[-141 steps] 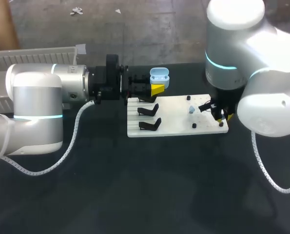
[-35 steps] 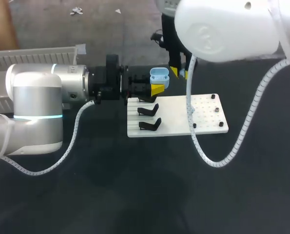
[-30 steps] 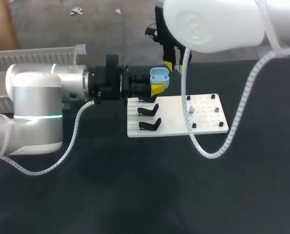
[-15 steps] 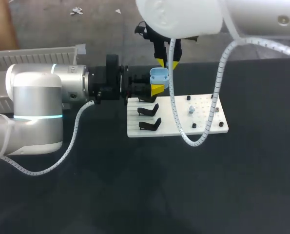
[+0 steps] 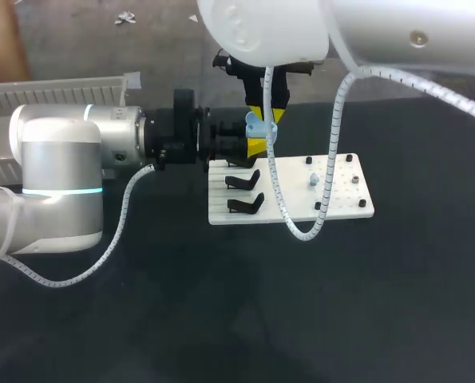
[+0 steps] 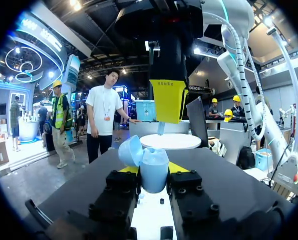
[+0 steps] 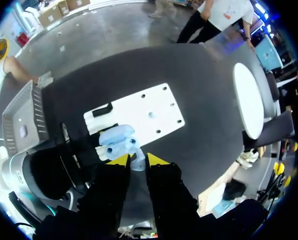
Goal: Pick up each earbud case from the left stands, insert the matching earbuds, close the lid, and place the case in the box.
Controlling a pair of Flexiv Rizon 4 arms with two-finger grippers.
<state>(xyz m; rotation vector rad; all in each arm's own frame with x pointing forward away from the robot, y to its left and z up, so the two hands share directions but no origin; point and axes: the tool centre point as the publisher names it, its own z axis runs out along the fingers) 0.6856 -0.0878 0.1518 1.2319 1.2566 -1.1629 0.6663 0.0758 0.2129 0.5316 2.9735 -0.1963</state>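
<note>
Right gripper hangs straight down over the far left corner of the white board. Its yellow tips are nearly together, pinching a small pale-blue earbud between them. The grip is narrow because the earbud is tiny, and it leaves the lower end poking out below the fingers, ready to go in first.

Directly under it is the light-blue earbud case. The left gripper has clamped it from both sides, with the arm stretched out level from the left edge of the worktop. The case is up off the board, not resting on anything. Its lid is swung open and tipped away to one side, so the wells face up at the descending fingers. To my eye the left arm is acting as a vice here, steadying the case so the other arm only has to line up and push down.

The right wrist view shows the earbud just above the open case, close to its mouth. I can't tell whether it is touching yet.

Along the board's left edge, two black stands sit with nothing on them. Over toward the board's right side, among the small black pegs, a second earbud waits upright.

I'd judge we're at the first insertion for this case. The other earbud, the lid and the trip to the box are not yet done. The fit looks tight, so a slight misalignment could tip the earbud against the rim.
</note>
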